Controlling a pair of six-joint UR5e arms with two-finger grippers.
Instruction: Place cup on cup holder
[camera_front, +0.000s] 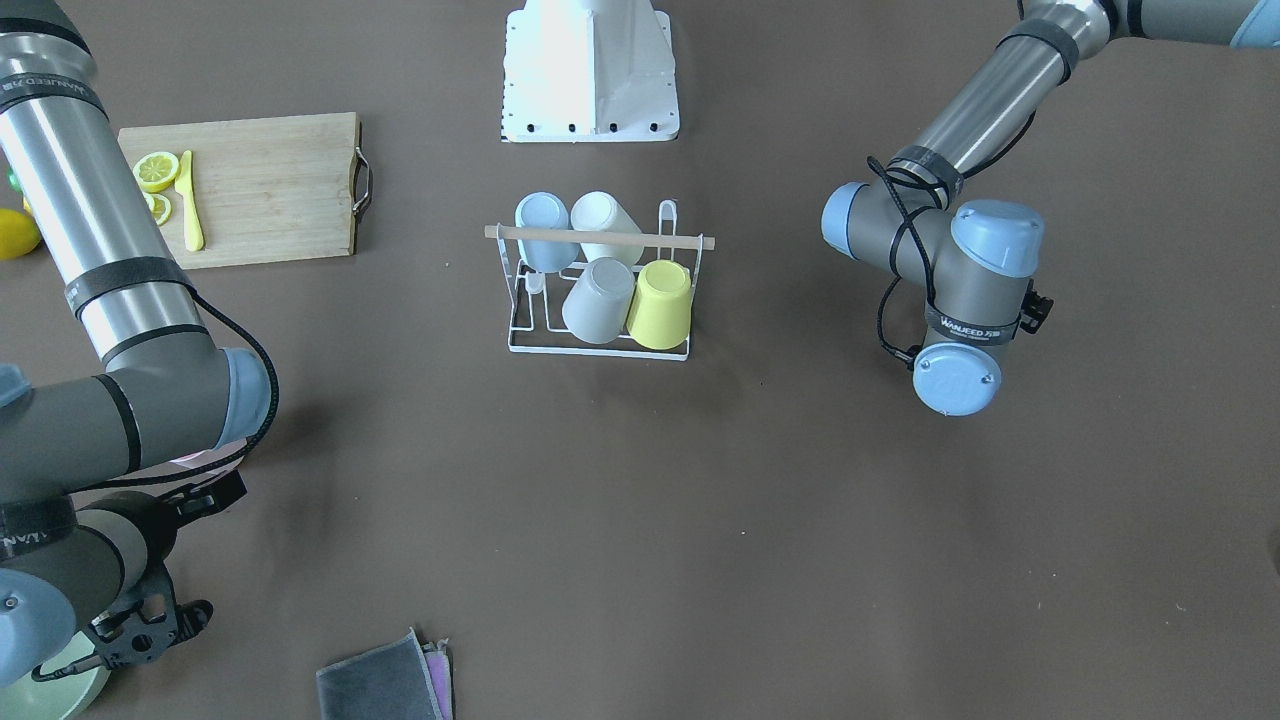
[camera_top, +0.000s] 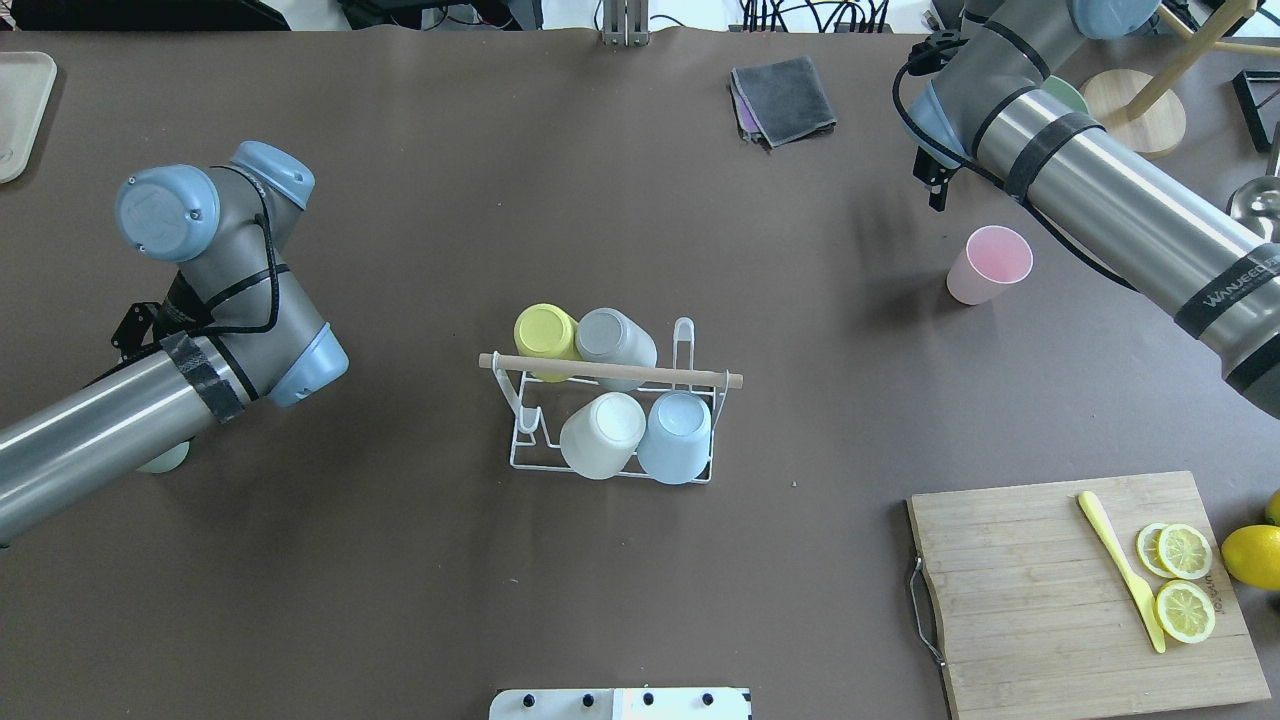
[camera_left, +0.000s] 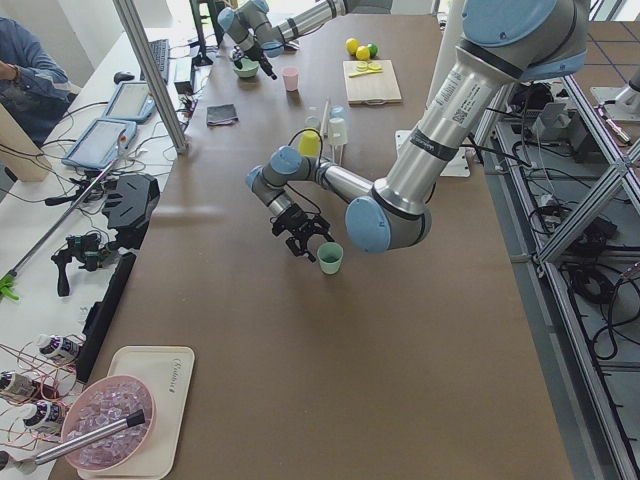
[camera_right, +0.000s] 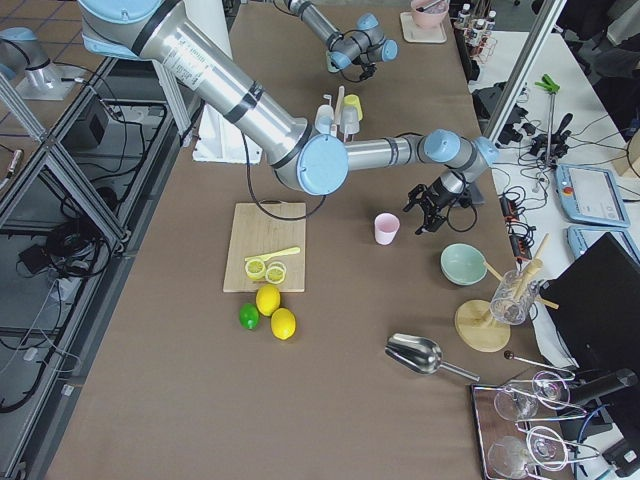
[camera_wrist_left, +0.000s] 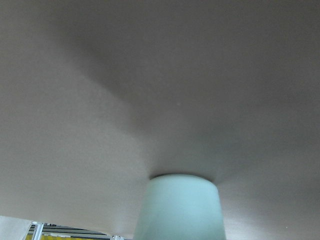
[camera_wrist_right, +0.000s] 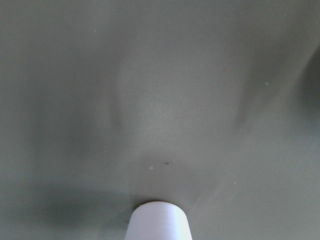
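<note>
The cup holder (camera_top: 700, 377), a white wire rack with a wooden rod across its top, stands mid-table (camera_front: 690, 242). Yellow, grey, white and light blue cups hang upside down on its prongs. A pink cup (camera_top: 988, 265) stands upright on the table, apart from my right gripper (camera_front: 150, 635), which hovers open and empty beside it (camera_right: 428, 212). A pale green cup (camera_left: 330, 257) stands upright right next to my left gripper (camera_left: 303, 240). That gripper is open too. Each wrist view shows only a cup (camera_wrist_left: 181, 207) (camera_wrist_right: 158, 221) and no fingers.
A wooden cutting board (camera_top: 1030, 600) with lemon slices and a yellow knife lies at the near right, a whole lemon (camera_top: 1252, 556) beside it. A folded grey cloth (camera_top: 785, 95) and a green bowl (camera_right: 463, 263) sit at the far side. The robot base (camera_front: 590, 70) stands on the near side of the rack.
</note>
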